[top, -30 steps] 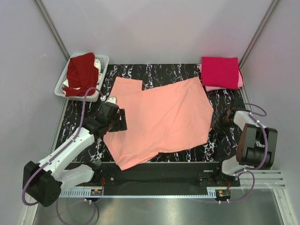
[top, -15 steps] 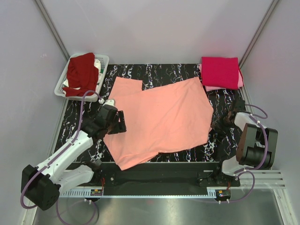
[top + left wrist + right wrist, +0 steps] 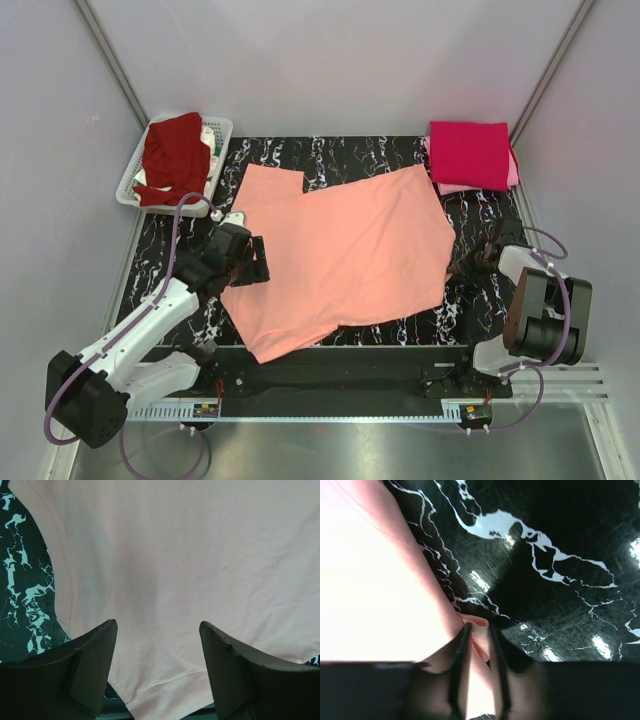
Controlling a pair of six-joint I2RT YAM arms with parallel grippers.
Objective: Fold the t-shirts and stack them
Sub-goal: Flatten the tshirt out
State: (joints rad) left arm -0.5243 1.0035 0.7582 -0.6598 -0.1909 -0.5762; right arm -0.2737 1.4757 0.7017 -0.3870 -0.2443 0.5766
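Observation:
A salmon-peach t-shirt lies spread flat across the black marbled table. My left gripper hovers open over its left edge; in the left wrist view the cloth fills the space between the spread jaws, with a hem below. My right gripper is at the shirt's right edge. In the right wrist view its narrow jaws pinch a small fold of the salmon cloth. A crimson t-shirt lies folded at the back right on a light pink one.
A white plastic basket stands at the back left, on the table's corner, with a dark maroon t-shirt heaped in it. Grey walls close in both sides and the back. A metal rail runs along the near edge.
The right gripper has slid in to the shirt's right edge and its jaws have narrowed on the cloth. The left arm has shifted slightly and stays open.

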